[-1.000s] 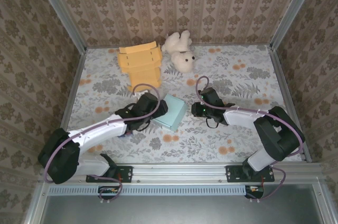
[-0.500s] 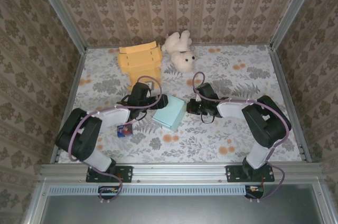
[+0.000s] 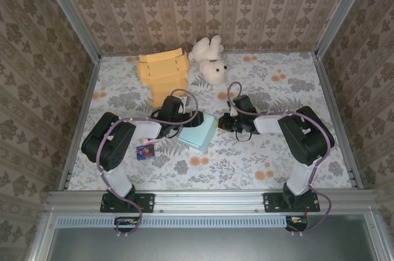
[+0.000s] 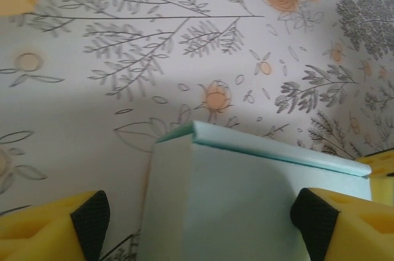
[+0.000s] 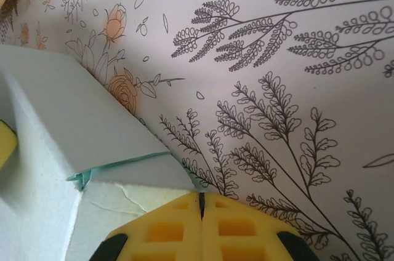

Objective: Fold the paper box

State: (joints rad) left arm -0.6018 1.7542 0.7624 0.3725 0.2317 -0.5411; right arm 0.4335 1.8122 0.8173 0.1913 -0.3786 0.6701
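Note:
The pale blue paper box (image 3: 198, 132) lies closed on the flowered table, between the two arms. My left gripper (image 3: 187, 119) is at its left edge, open. In the left wrist view the box (image 4: 246, 205) sits between the yellow fingers (image 4: 49, 227), with a gap on the left side. My right gripper (image 3: 223, 123) is at the box's right edge, shut with thin paper between its fingers. In the right wrist view the closed fingertips (image 5: 201, 202) pinch a torn white edge of the box (image 5: 61, 125).
A flat yellow cardboard box (image 3: 163, 75) lies at the back left, and a white teddy bear (image 3: 209, 61) lies beside it. A small blue and red card (image 3: 146, 151) lies under the left arm. Patterned walls close in the table on three sides.
The left arm has folded back and its gripper has moved down at the box's left edge. The right gripper has slid a little left against the box, which has stayed in place.

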